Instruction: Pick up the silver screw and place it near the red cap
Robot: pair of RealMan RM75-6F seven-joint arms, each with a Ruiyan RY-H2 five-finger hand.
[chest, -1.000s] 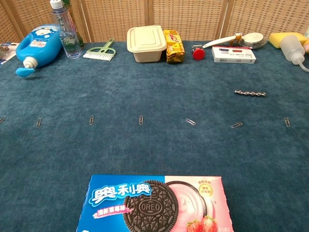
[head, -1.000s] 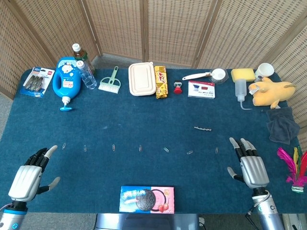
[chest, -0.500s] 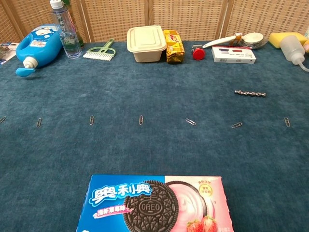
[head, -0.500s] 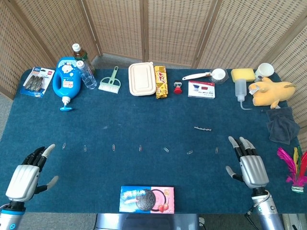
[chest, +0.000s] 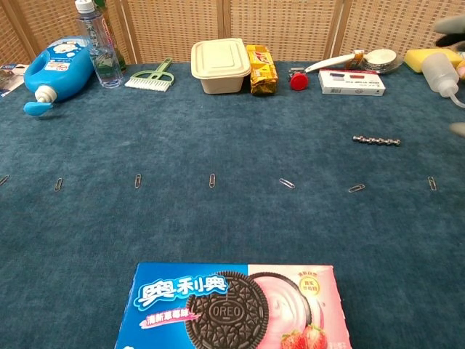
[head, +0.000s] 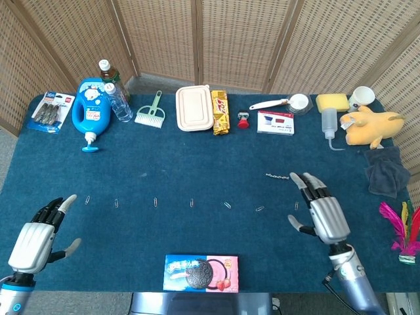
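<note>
The screw [head: 277,176] lay near the open, empty right hand [head: 321,213]; the left hand [head: 36,239] was open too. Paper clips [head: 191,203] lay in a row nearby, the red cap [head: 243,121] beyond.

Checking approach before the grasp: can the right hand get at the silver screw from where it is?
Probably yes. The right hand is open, fingers pointing toward the silver screw, which lies alone on bare blue cloth. Only small paper clips lie nearby, none on the path between hand and screw.
</note>
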